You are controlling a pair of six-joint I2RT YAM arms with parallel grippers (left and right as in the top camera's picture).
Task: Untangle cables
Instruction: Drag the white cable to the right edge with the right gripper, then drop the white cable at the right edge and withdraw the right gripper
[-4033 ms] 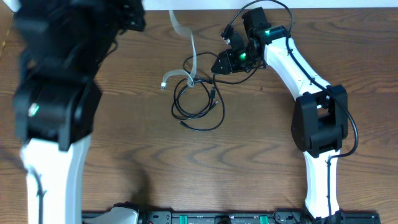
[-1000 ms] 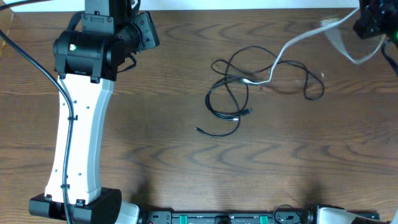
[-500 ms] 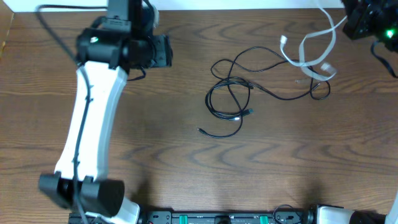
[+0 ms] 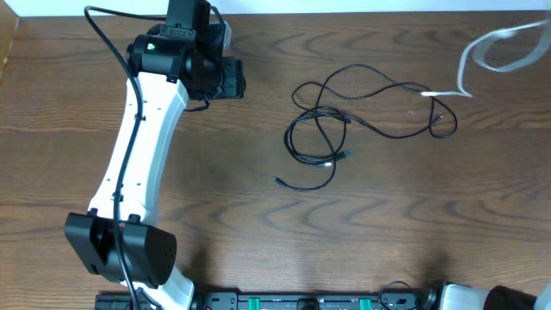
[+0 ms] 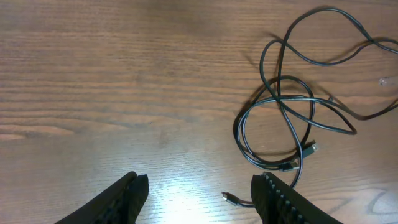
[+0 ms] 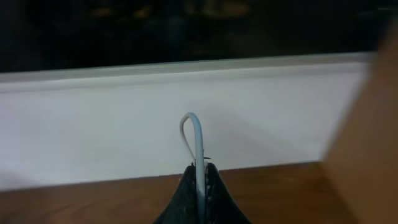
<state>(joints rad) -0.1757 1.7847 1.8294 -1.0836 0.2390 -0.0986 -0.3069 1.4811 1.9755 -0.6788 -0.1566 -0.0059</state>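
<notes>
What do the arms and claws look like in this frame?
The left arm has a long white link between black joints, a green light near the wrist and a thin black cable along it. Left claw: black fingers, one ridged. Right claw: black tapered fingers.

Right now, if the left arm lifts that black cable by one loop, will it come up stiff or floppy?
Probably floppy: the black cable lies in loose, uneven loops that cross each other. Likely light, since it is so thin. Lifting one loop may well drag the rest along, because the strands overlap.
</notes>
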